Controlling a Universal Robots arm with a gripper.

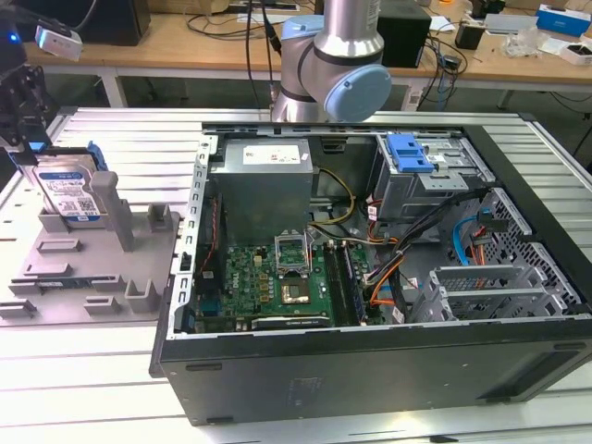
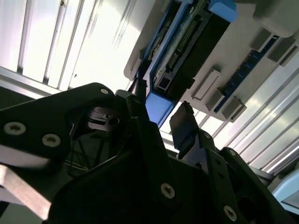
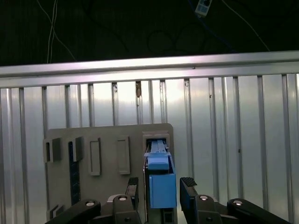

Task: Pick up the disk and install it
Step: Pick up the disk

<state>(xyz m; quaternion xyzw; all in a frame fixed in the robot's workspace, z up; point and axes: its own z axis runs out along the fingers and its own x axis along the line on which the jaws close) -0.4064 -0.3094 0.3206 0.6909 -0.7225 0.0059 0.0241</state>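
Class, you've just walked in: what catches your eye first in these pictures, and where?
The open computer case dominates the exterior view's middle, its green board exposed. At that view's left, the disk stands in a grey holder, and in the first wrist view the open claw straddles it.

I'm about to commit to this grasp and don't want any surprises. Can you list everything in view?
disk: one, silver with a blue carrier, upright in the fixture on the exterior view's left
fixture: one, grey, on the table beside the case
computer case: one, black, open, mid-table
circuit board: one, green, on the case floor
power supply: one, grey, at the back of the case
latch: one, blue, on the drive cage
table: one, silver, slatted, under everything
bench: one, wooden, behind the table
arm: one, grey with blue caps, behind the case
tool: one, black, open, straddling the disk's blue carrier
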